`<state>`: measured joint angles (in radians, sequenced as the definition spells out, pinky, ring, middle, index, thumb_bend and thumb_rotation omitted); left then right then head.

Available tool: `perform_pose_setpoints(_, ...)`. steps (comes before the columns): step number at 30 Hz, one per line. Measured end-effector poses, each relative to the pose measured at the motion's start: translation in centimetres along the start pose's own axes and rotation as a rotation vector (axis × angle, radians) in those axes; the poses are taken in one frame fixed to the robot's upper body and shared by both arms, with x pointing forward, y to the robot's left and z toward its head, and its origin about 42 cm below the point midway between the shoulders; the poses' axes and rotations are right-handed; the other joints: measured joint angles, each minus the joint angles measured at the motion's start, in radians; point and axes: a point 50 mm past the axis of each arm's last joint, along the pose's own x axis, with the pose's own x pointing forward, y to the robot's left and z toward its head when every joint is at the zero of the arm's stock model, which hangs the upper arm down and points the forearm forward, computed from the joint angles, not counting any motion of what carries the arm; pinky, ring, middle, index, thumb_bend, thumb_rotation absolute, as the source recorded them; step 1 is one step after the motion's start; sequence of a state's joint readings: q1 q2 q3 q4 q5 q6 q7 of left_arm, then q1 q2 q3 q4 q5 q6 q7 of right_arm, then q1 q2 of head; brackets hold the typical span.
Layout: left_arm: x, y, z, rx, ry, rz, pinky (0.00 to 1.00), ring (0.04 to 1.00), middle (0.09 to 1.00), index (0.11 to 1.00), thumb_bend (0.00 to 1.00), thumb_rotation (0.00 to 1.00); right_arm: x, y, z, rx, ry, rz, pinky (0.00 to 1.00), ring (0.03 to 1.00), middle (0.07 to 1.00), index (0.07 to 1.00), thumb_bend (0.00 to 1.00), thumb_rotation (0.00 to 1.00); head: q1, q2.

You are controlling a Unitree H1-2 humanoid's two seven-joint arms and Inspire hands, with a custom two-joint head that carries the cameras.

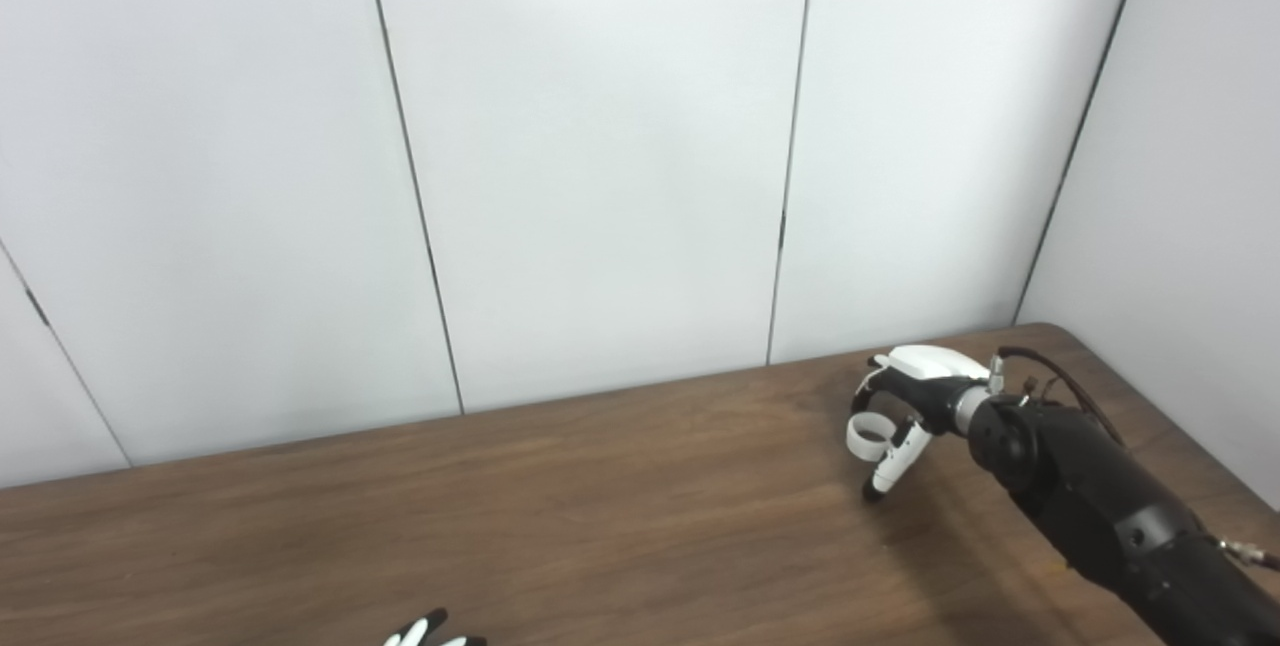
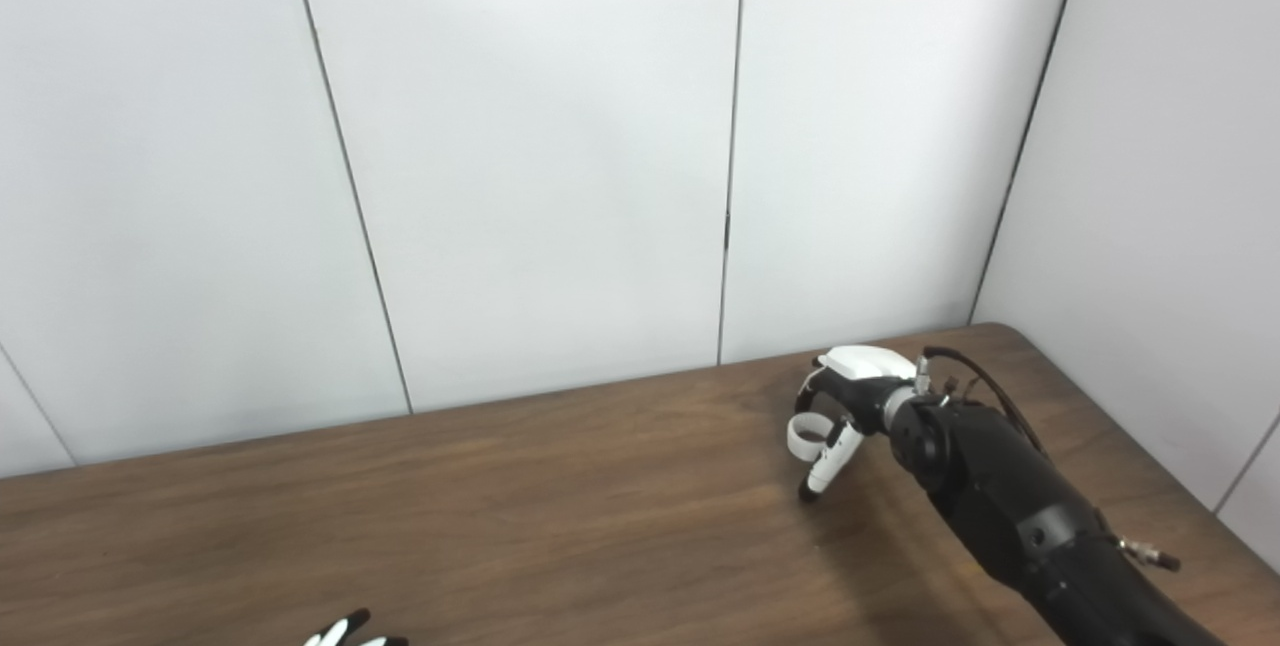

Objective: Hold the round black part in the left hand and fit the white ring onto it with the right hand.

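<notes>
**White ring between the right hand's open fingers, on the table's far right end**

White ring (image 1: pixel 868 434) sits at about four o'clock in the view, between the open fingers of the right hand (image 1: pixel 915 396), resting on the brown wooden table (image 1: pixel 560 506). At about seven o'clock, only fingertips of the left hand (image 1: pixel 430 634) show at the bottom edge; whether they are spread or curled cannot be told. White wall panels (image 1: pixel 600 146) stand behind.
</notes>
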<state>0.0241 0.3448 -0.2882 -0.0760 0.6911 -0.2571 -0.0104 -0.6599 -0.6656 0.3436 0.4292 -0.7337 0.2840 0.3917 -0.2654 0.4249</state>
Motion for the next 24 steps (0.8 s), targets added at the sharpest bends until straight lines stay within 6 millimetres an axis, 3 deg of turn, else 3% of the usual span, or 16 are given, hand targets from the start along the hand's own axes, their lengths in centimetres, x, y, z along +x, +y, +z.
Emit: perform_pose_setpoints(24, -0.18, 0.05, -0.05, 0.0, 0.005, 0.0, 1.0, 1.0, 0.87, 0.479, 0.52, 0.04, 0.01, -0.17, -0.28, 0.002, -0.005, -0.028, 1.0, 1.0, 1.0, 0.666, 0.86, 0.19, 0.003, 0.003)
